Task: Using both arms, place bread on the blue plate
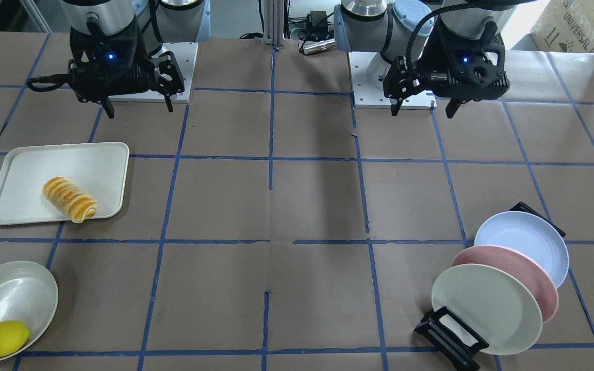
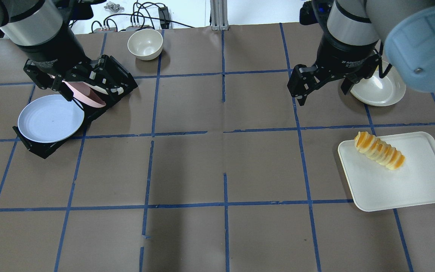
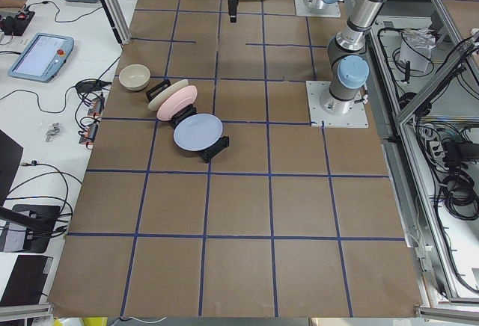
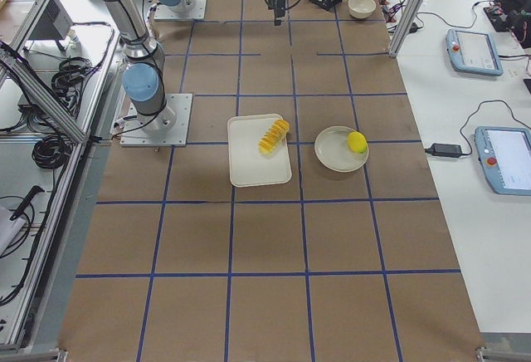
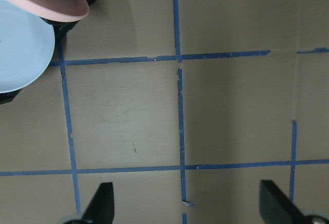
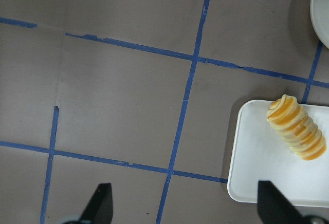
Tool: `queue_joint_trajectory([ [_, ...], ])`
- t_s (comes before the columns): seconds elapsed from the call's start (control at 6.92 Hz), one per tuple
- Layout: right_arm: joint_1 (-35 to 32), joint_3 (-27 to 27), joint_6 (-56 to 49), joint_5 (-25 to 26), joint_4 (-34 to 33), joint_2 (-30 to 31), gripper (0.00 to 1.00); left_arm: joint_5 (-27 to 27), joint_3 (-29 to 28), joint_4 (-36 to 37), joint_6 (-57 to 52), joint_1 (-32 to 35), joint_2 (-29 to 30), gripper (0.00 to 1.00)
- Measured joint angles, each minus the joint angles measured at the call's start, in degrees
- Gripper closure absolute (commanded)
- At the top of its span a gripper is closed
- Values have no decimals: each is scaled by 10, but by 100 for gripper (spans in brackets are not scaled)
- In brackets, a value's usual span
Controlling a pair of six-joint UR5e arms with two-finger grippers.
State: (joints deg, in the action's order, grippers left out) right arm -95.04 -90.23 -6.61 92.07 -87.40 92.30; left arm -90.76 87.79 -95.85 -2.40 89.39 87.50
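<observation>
The bread (image 1: pixel 69 199), a spiral roll with orange and cream stripes, lies on a white tray (image 1: pixel 96 165); it also shows in the overhead view (image 2: pixel 380 150) and the right wrist view (image 6: pixel 297 127). The blue plate (image 1: pixel 526 242) leans in a black rack, hindmost of three plates; it also shows in the overhead view (image 2: pixel 50 118) and the left wrist view (image 5: pixel 20 49). My left gripper (image 1: pixel 423 105) is open and empty, raised over the table beside the rack. My right gripper (image 1: pixel 137 105) is open and empty, raised, well short of the tray.
A pink plate (image 1: pixel 529 281) and a cream-white plate (image 1: pixel 485 306) lean in the same rack in front of the blue one. A yellow lemon (image 1: pixel 2 338) lies in a white dish (image 1: pixel 13 293). A small cream bowl (image 2: pixel 145 43) stands beyond the rack.
</observation>
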Motion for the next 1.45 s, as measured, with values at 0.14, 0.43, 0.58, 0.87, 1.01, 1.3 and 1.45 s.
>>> queue_joint_trajectory([
  [0.14,6,0,-5,-1,1,0,0,1,1,2,0,-1,0,0],
  [0.43,17,-1,-16,-1,1,1,0,3,-1,2,-14,-34,4,0],
  [0.58,19,-3,-21,-3,0,0,0,7,-4,3,-50,-80,11,0],
  [0.87,42,-44,-89,-5,-23,0,0,18,-15,18,-173,-185,46,0],
  [1.01,70,-81,-128,-4,-44,2,0,20,-17,31,-231,-232,68,0],
  [1.3,154,-160,-256,-7,-100,1,0,20,-20,86,-336,-295,120,0],
  [1.45,202,-208,-331,-9,-154,-1,0,20,-24,112,-381,-322,151,0],
])
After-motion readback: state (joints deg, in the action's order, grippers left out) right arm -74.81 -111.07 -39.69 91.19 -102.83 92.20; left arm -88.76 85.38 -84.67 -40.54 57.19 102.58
